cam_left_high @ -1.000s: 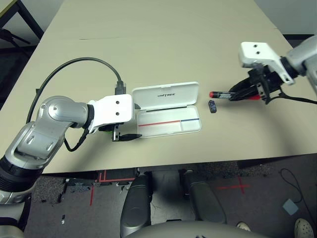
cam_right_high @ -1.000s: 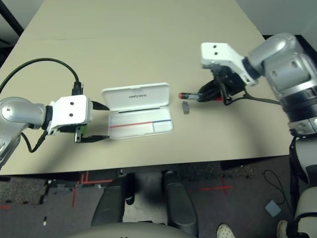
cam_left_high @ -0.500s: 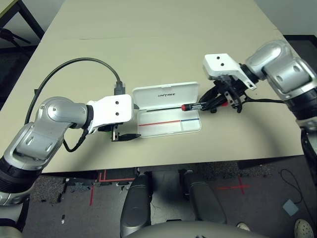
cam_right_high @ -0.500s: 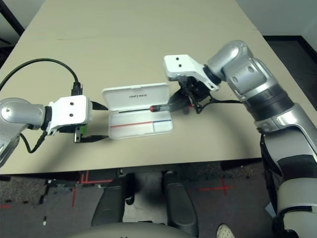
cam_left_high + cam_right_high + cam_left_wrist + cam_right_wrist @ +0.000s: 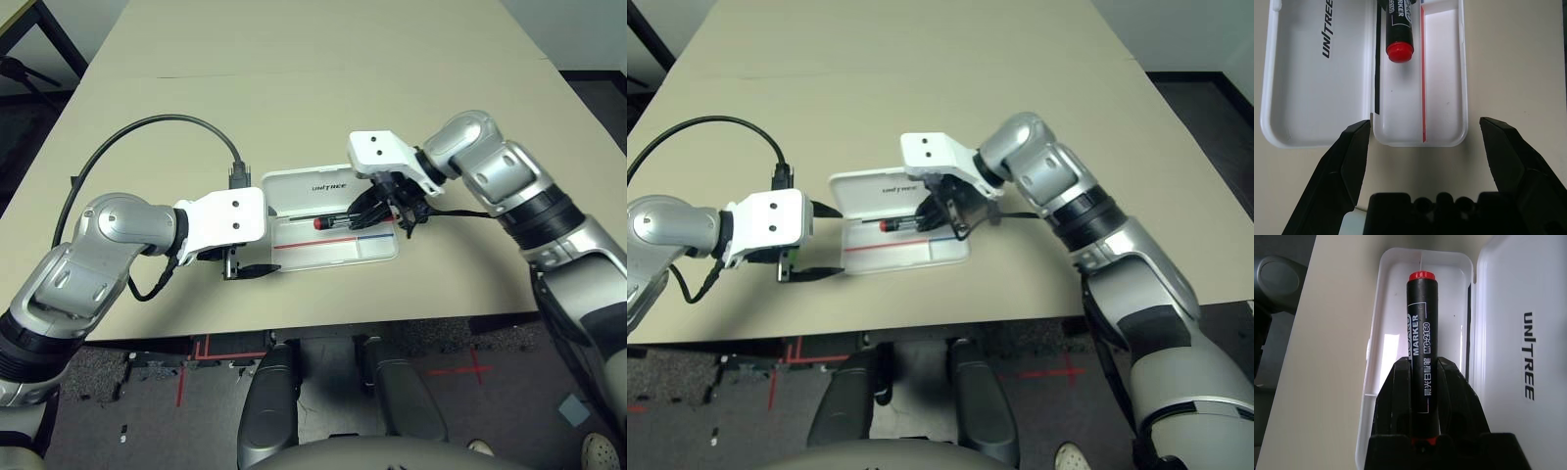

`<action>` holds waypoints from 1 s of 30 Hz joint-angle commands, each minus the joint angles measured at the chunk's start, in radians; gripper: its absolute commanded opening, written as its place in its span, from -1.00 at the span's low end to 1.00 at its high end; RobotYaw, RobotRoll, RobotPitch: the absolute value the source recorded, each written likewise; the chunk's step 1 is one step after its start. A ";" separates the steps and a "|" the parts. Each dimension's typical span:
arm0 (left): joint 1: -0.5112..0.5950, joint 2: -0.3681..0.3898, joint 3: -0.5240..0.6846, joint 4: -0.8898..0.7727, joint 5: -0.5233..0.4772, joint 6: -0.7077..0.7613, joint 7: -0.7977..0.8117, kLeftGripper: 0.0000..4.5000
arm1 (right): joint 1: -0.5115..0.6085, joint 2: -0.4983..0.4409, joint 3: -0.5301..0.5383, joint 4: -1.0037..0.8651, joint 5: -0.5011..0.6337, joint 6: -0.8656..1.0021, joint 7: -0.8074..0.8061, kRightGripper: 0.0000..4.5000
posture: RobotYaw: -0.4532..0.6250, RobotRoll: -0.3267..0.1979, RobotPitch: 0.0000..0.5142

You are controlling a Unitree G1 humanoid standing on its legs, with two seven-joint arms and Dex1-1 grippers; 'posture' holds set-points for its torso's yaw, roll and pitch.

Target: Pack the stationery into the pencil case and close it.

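The white pencil case [image 5: 380, 247] lies open on the table, lid [image 5: 328, 184] folded back and a red-and-blue stripe along its tray [image 5: 1442, 73]. My right gripper [image 5: 379, 209] is shut on the marker [image 5: 1422, 333] and holds it lengthwise just over the tray, red end [image 5: 318, 223] pointing toward my left arm. The marker's body reads black with white lettering. My left gripper [image 5: 837, 241] stands open at the case's left end, its fingers [image 5: 1349, 161] either side of that end without touching it.
A black cable [image 5: 147, 127] loops over the table from my left wrist. Bare tan tabletop [image 5: 323, 88] stretches behind the case and to the far right. The table's front edge [image 5: 343, 328] runs close below the case.
My right gripper has carried the marker leftward from the table right of the case to above the tray. The left arm and the case have stayed put.
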 commanded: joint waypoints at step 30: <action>0.047 0.035 0.017 -0.005 0.000 -0.002 0.006 1.00 | 0.094 -0.284 -0.226 -0.274 0.274 0.261 0.157 0.99 | 0.02 0.25 -0.28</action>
